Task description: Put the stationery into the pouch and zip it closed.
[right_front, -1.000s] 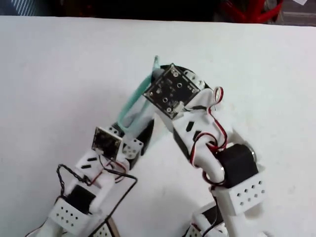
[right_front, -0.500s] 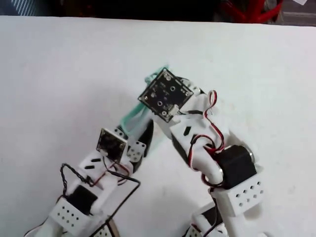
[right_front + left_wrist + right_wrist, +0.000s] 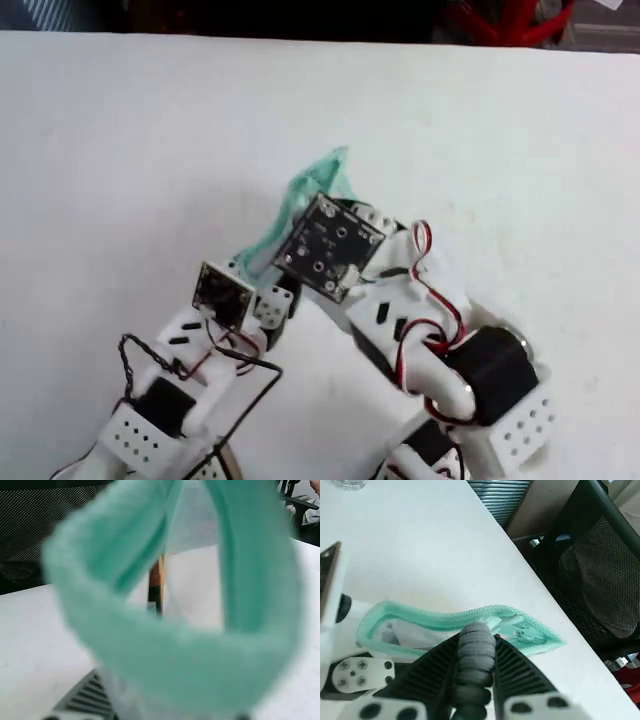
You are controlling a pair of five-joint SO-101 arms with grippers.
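- Pouch (image 3: pixel 318 178) sits near the middle of the surface (image 3: pixel 120 150), well away from every edge, between the two arms and partly under the right arm's wrist.
- The right gripper (image 3: pixel 481 630) is closed on a grey ribbed item at the pouch's mouth, towards the end away from the other arm.
- The left gripper (image 3: pixel 272 300) is at the opposite end, touching the pouch; I cannot tell whether it is clamped there.
- The mouth gapes, so the zip is not yet run.
- If the left end is not firmly anchored, a pull along the rim would likely drag and crumple the soft pouch instead of closing it.
- The grey item is at the mouth; I judge the slider could jam on it.
- The pinch takes little material, so it could slip off under tension.
- The left wrist view shows the rim bowed into a loop.
- The right wrist view shows the wavy rim and pale items through the side.
- The high view shows where the pouch sits on the surface.
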